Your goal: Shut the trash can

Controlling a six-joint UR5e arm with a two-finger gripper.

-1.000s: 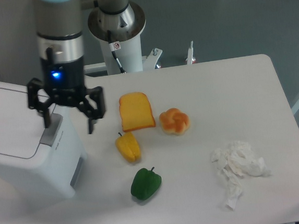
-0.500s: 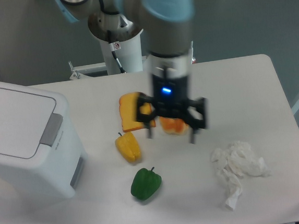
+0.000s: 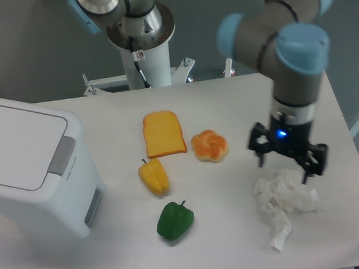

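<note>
- One green pepper (image 3: 174,220) lies nearest, with crumpled tissue (image 3: 286,204) to its right.
- The gripper (image 3: 289,162) hangs well above the tissue, fingers spread wide, holding nothing.
- The trash can (image 3: 32,172) sits at the table's (image 3: 227,105) left edge, lid down flat.
- Farther back: yellow pepper (image 3: 153,177), bun (image 3: 209,146), bread slice (image 3: 163,133).

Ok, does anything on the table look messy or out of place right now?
Only the crumpled white tissue lying loose on the table's right side, well under the open tool. The trash can has its lid down, and the food items lie undisturbed.
</note>
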